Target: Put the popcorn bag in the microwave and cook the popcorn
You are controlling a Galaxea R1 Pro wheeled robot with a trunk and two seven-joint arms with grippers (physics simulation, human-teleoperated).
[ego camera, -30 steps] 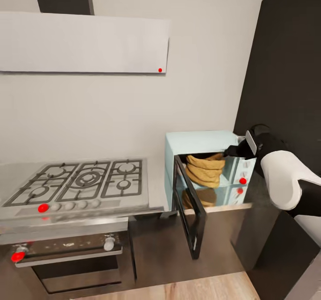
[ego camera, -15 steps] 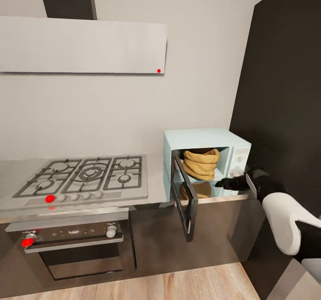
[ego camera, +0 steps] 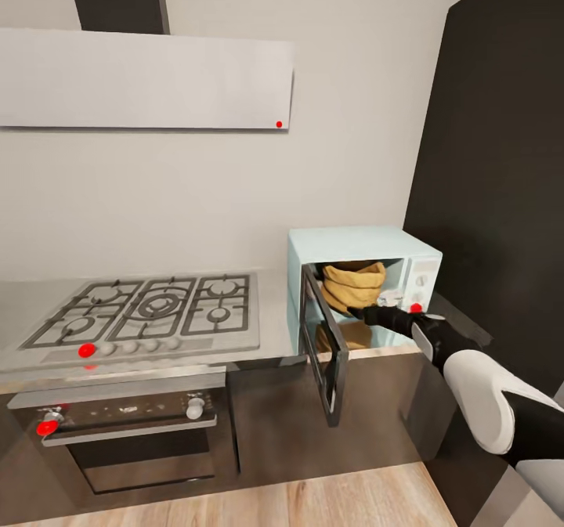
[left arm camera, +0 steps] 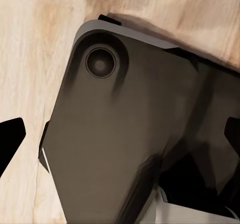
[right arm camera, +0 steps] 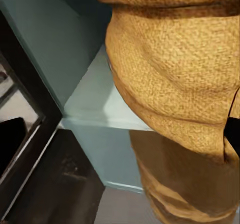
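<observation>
Popcorn bag [ego camera: 354, 286] upright inside open mint-blue microwave [ego camera: 362, 242] on steel countertop [ego camera: 274, 308], just beyond right gripper [ego camera: 359, 312], which hovers at cavity's front edge, tips level with bag's base. Right gripper's finger spacing impossible to tell: only 2 dark slivers at edges of right wrist view, tan weave of bag [right arm camera: 175, 79] close ahead on pale floor of cavity. Microwave door [ego camera: 325, 347] swung out, beside and below gripper. Red light [ego camera: 416, 307] just past gripper's wrist. Left gripper [left arm camera: 120, 134] spread wide over wood floor [left arm camera: 35, 44] and robot's dark base [left arm camera: 125, 134]. Gas hob [ego camera: 149, 308] well apart.
</observation>
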